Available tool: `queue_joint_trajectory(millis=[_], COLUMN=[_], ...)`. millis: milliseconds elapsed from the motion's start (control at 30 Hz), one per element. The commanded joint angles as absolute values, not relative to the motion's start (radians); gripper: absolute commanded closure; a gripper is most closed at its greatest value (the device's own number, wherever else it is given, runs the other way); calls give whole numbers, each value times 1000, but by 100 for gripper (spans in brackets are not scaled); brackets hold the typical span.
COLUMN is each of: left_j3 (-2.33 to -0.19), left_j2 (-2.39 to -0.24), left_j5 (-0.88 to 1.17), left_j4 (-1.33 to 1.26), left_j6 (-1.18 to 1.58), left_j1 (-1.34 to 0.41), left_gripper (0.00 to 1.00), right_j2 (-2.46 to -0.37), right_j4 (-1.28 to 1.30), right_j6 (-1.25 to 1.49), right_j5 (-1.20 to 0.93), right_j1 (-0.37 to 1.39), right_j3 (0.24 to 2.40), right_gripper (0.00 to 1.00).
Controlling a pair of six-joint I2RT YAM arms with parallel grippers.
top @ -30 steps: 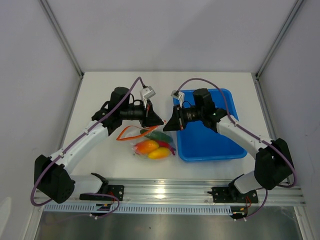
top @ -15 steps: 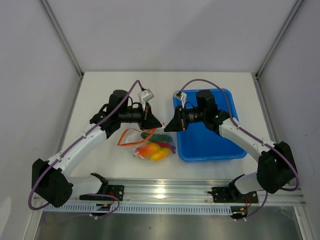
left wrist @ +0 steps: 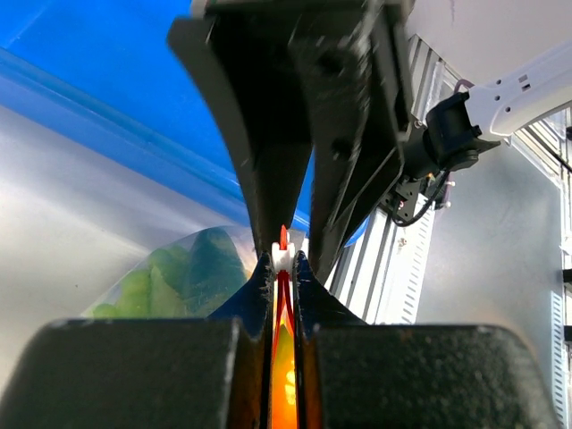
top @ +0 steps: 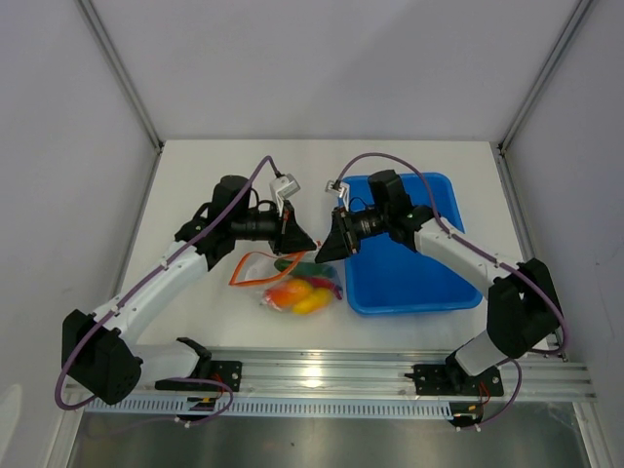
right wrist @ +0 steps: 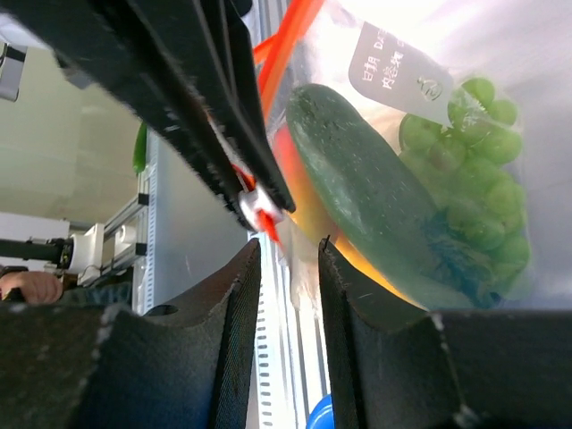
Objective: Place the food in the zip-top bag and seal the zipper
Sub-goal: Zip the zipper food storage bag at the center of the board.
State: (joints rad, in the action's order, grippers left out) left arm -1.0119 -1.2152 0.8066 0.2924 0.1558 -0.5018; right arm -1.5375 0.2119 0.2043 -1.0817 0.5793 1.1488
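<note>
1. The left arm [top: 166, 278] reaches from the near-left corner toward the middle of the table [top: 195, 185].
2. The left gripper [top: 304, 237] hangs over the far right corner of the bag [top: 278, 297]. Its jaws are clamped on the zipper [left wrist: 283, 239]. The left wrist view shows the red-orange strip and a small white slider [left wrist: 282, 258] pinched between the pads.
3. Left of that grip, the rest of the zipper bows out in an orange loop along the bag's far left side, low over the table.
4. The bag lies near the middle of the table, just left of the tray [top: 429, 283]. The food [top: 302, 288] is inside it.
5. From above, the orange-yellow pepper [top: 291, 291] fills the bag's near side. The dark green cucumber [top: 310, 265] lies along the far side, and a red piece [top: 330, 284] sits at the right edge.
6. In the right wrist view the cucumber and the green grapes [right wrist: 465, 179] press against the clear plastic, with a white printed label [right wrist: 393, 71] above them.
7. The right gripper [top: 330, 247] faces the left one, their tips almost meeting. Its jaws stand apart by a narrow gap and hold nothing. The red end of the zipper and the slider sit just beyond that gap.
8. The blue tray lies to the right, and the right arm [top: 468, 255] crosses above it.
</note>
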Motion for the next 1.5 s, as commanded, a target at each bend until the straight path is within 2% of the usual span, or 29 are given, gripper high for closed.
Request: queue_joint_trajectory(millis=[0,133,200,233,267,400,533,867,1467], left_j3=[-1046,-1052,-1052,-1052,-1054,-1051,-1051,-1046,-1051], left_j2=[-1189,-1196,-1200,-1201,-1203,-1206,-1206,-1203,-1135], left_j5=[838,844,845,842,842,833,815,762,654], left_j4=[282,285,288,288,294,316,344,399,451], left_j6=[164,163,161,161,160,143,124,87,58], left_j1=[-505,-505,-505,-505,-505,-505,-505,-505,-502], left_gripper=[100,100,99,100,100,100,99,99,99], right_j2=[-1563,-1589,-1594,-1595,-1598,-1582,-1513,-1462,-1451], right_j4=[206,173,147,146,143,124,-38,-354,-393], right_j6=[178,208,225,236,242,264,363,646,678], right_j5=[-1109,-1100,-1077,-1066,-1049,-956,-881,-861,-891], right_j1=[603,612,617,617,617,615,603,572,551], right_j3=[1204,1213,1215,1216,1218,1187,1095,971,931], right_gripper=[66,70,77,84,100,100,100,100,100])
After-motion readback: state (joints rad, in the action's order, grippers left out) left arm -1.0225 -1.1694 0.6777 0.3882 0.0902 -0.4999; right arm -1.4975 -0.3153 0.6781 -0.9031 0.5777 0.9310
